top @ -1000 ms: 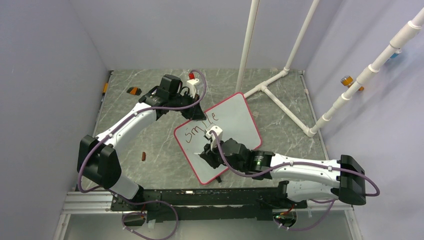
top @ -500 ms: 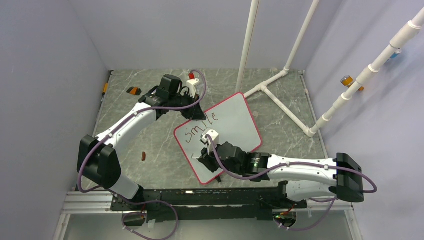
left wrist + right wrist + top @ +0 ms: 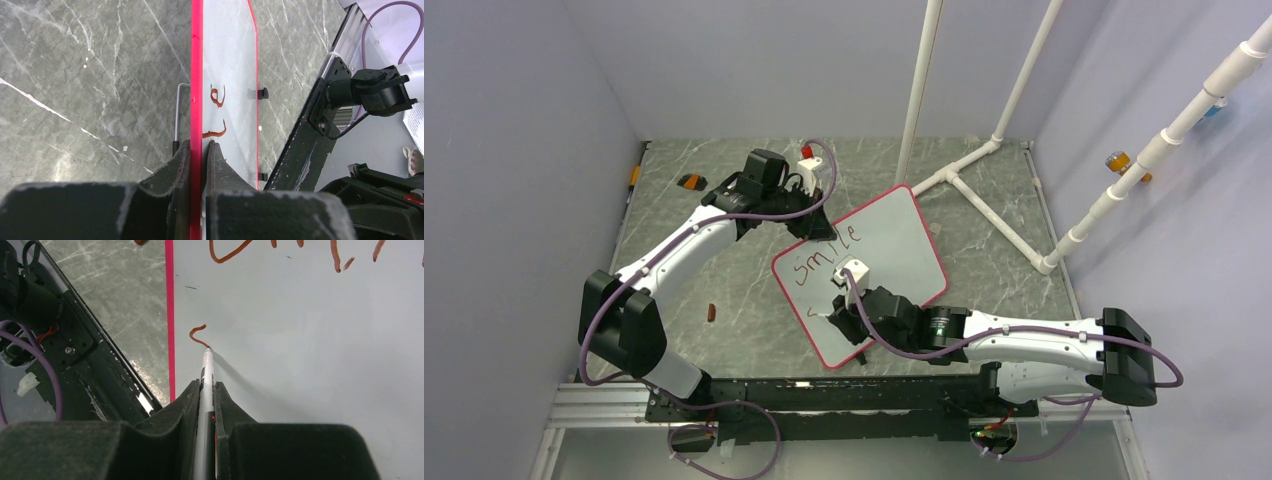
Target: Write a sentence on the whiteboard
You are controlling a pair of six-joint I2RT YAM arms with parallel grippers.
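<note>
The right gripper (image 3: 206, 386), jaws clamped on the marker (image 3: 207, 367), has now begun a small curl (image 3: 197, 335) under "smile" of the sentence (image 3: 826, 258). The left gripper (image 3: 199, 148) keeps its jaws clamped on the rim of the whiteboard (image 3: 896, 238), which rests on the tabletop (image 3: 744, 290).

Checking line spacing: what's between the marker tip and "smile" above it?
Right wrist view: a short stroke at the marker tip, then bare whiteboard up to smile, bar a tiny fleck.

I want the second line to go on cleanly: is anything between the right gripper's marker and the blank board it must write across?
Nothing visible. The marker tip touches the whiteboard at a short stroke, and the surface beside it is bare. The left gripper clamps the rim, away from there.
</note>
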